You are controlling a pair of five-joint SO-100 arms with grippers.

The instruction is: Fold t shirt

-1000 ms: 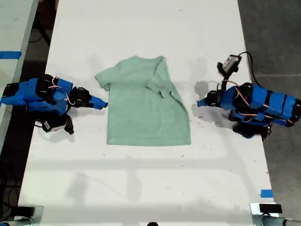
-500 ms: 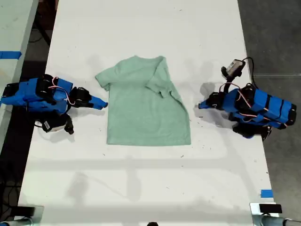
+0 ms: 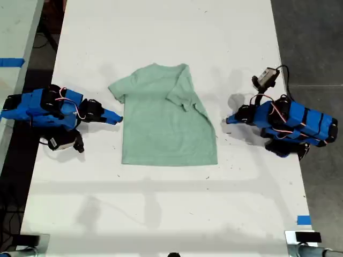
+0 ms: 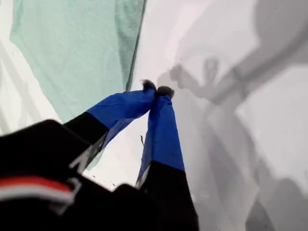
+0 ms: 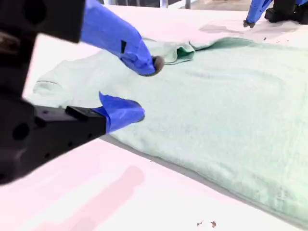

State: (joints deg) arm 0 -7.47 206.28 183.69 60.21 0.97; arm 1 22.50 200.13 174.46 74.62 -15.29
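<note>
Right now you have the t shirt (image 3: 166, 123) lying flat on the white table (image 3: 161, 32), roughly at the middle of the exterior view, neck toward that view's top and hem toward its bottom. The sleeve on the exterior view's right (image 3: 182, 99) is folded in over the chest, while the sleeve on the exterior view's left (image 3: 119, 88) is spread out on the table.

My first gripper (image 3: 229, 119) sits at the exterior view's right, just beside the shirt's side edge but apart from it. In the first wrist view you can see its blue jaws clenched, the dark tips meeting with nothing between them (image 4: 157, 89), over bare table, and the pale green cloth (image 4: 72, 53) lies off to one side of them.

My second gripper (image 3: 117, 119) sits at the exterior view's left, its tip right at the shirt's other side edge, below the spread sleeve. In the second wrist view its jaws stand parted (image 5: 147, 89), holding nothing. One blue finger (image 5: 120, 36) hangs above the cloth (image 5: 231, 106) and the other (image 5: 120, 110) is low at the shirt's edge (whether it actually touches the fabric, I cannot tell). Across the shirt in that same view you can make out the folded sleeve (image 5: 180, 52) and, beyond it, the other arm's blue tip (image 5: 252, 14).

Both arm bodies lie low toward the table's side edges.
</note>
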